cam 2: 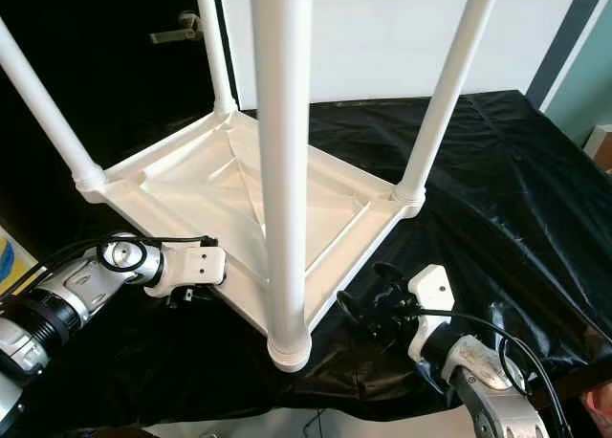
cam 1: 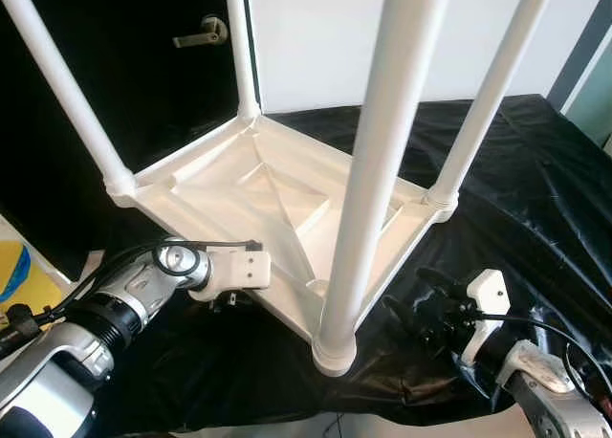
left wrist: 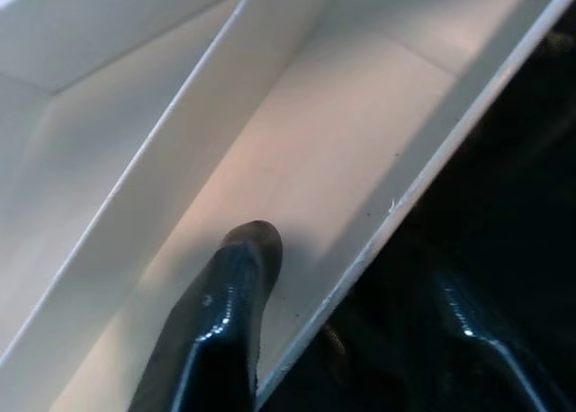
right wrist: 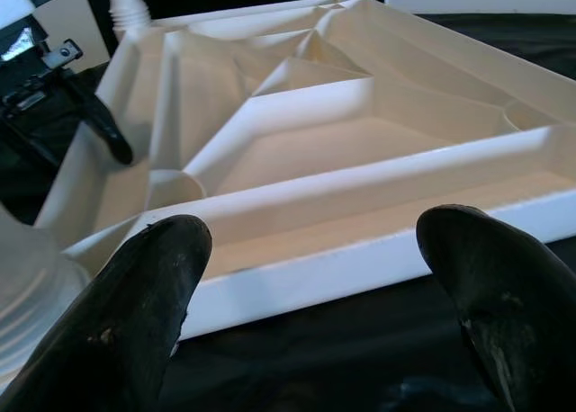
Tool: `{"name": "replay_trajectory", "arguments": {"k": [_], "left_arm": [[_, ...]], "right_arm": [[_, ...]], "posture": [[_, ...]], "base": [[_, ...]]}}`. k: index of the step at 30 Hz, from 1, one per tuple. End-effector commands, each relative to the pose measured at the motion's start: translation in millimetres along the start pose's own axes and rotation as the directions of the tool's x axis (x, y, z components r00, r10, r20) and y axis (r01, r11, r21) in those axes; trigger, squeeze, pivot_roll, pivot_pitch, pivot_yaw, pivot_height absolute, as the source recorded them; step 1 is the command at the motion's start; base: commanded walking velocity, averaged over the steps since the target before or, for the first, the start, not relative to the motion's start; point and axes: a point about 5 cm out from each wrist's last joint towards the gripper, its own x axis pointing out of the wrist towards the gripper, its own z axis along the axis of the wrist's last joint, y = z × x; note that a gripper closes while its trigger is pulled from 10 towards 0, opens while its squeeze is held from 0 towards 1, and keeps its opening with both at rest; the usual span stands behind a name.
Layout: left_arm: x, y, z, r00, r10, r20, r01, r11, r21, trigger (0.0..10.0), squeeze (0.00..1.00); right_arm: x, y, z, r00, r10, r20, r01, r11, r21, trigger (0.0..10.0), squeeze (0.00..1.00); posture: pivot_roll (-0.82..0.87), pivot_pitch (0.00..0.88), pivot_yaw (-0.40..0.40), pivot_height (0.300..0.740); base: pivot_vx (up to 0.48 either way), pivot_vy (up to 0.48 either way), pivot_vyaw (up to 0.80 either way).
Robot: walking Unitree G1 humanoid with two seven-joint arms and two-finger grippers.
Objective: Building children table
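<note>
A white plastic children's table (cam 1: 258, 194) lies upside down on a black cloth (cam 1: 535, 189), with its legs pointing up. The nearest leg (cam 1: 378, 170) rises from the near corner between my two arms. My left gripper (left wrist: 351, 268) is open at the table's near left rim, one finger (left wrist: 234, 322) inside the rim channel and the other outside it. My right gripper (right wrist: 315, 250) is open just in front of the near right rim (right wrist: 360, 268), not touching it. The left gripper's black finger (right wrist: 108, 133) can be seen across the table from the right wrist.
The black cloth covers the whole surface and drops off at the near edge (cam 1: 287, 419). Behind stand a dark door with a lever handle (cam 1: 203, 32) and a white wall panel (cam 1: 325, 36). A yellow object (cam 1: 14, 266) sits at the far left. Cables run along both wrists.
</note>
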Motion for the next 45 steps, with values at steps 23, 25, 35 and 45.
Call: {"name": "replay_trajectory", "arguments": {"k": [23,25,35,45], "left_arm": [[20.8,-5.7,31.0,0.946,0.0,0.323,0.052,0.987,-0.154,0.0,0.0],[23.2,-1.2,32.7,0.941,0.062,0.332,0.003,0.981,-0.193,0.0,0.0],[27.6,18.1,31.4,0.914,0.3,0.272,-0.219,0.932,-0.289,0.0,0.0],[16.3,38.0,17.8,0.88,0.44,0.181,-0.364,0.868,-0.338,0.0,0.0]], "right_arm": [[-3.7,-10.8,-0.5,0.991,-0.134,0.015,0.134,0.991,-0.014,10.0,0.0],[-4.2,-14.3,-0.4,0.985,-0.171,0.021,0.171,0.985,-0.022,10.0,0.0],[-25.7,-62.1,-8.0,0.788,-0.616,0.019,0.615,0.784,-0.086,10.0,0.0],[-43.7,-42.6,-8.1,0.827,-0.559,0.058,0.559,0.829,0.0,10.0,0.0]], "posture": [[-0.03,0.04,0.075,0.74],[-0.03,0.041,0.075,0.74],[-0.03,0.049,0.068,0.74],[-0.03,0.051,0.061,0.74]], "base": [[0.0,0.0,0.0],[0.0,0.0,0.0],[0.0,0.0,0.0],[0.0,0.0,0.0]]}}
